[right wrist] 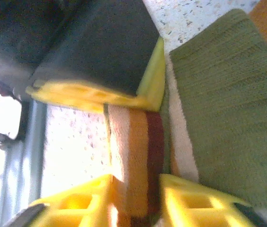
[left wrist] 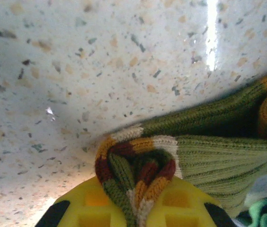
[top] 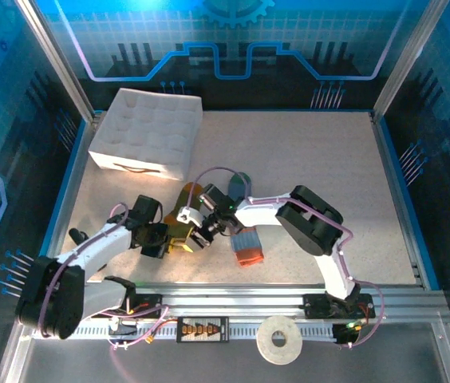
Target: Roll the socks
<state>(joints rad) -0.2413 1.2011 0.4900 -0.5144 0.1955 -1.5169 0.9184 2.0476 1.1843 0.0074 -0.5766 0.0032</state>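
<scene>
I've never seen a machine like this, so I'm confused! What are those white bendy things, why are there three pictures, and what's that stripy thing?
Those are two robot arms bolted to a table. The big picture looks down from above; the other two come from little cameras on each arm's wrist. On the table lie an olive green sock, a blue-grey sock with an orange cuff, and a white box. The left tool, with yellow fingers, is pinched shut on the green sock's stripy cuff. The right tool has its fingers either side of that same cuff, but I can't tell whether it is squeezing.
</scene>
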